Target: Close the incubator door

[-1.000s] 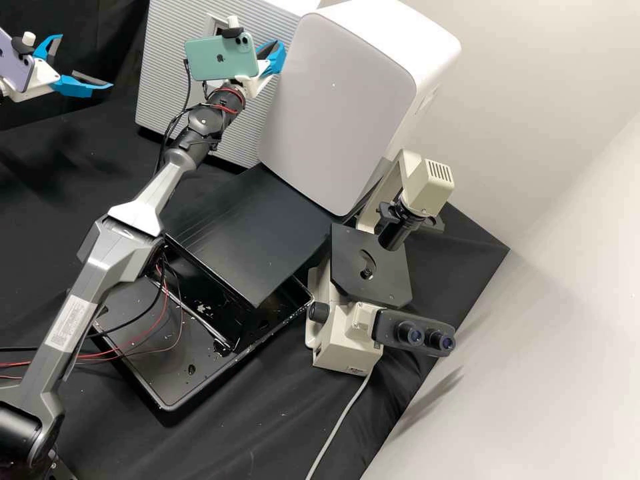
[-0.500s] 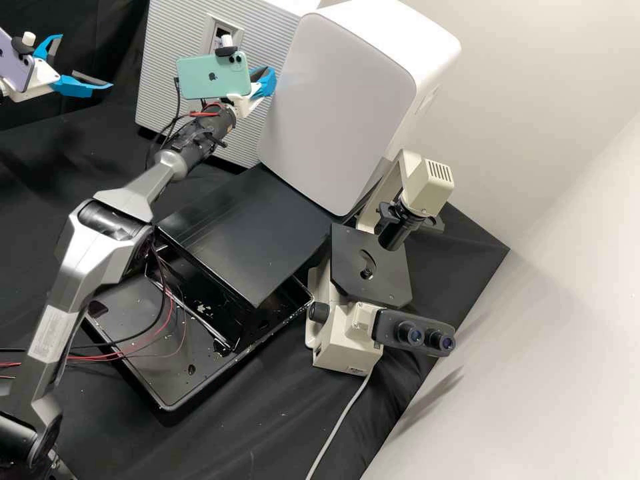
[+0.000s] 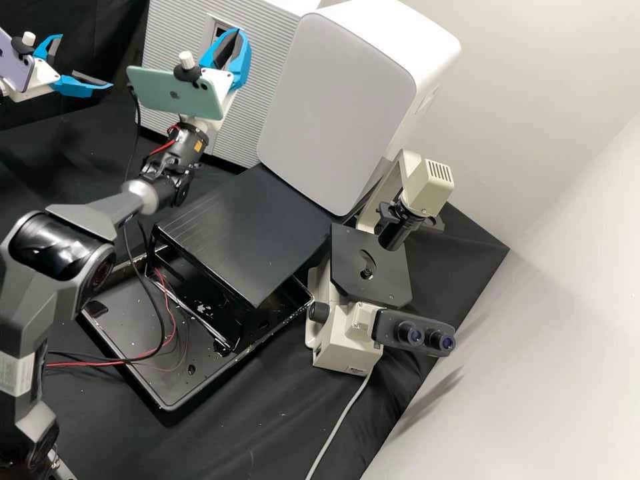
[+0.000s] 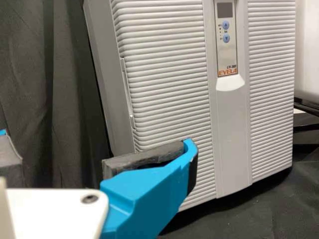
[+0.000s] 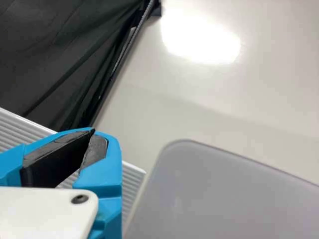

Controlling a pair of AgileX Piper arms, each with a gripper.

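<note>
White ribbed box-shaped incubator (image 3: 163,43) seen at 11 o'clock, high view; its pale ribbed door (image 4: 169,89) appears closed. R gripper (image 3: 238,31) held in front of it, jaws pressed tog. at tips. L gripper (image 3: 87,61) parked approx. 10 o'clock, jaws spread wide.

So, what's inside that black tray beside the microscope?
I see pale flecks and a black support in the tray. What lies farther back, under the black panel, is hidden.

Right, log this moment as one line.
incubator door: looks shut | right gripper: shut, holding nothing, near the door | left gripper: open, holding nothing
</note>
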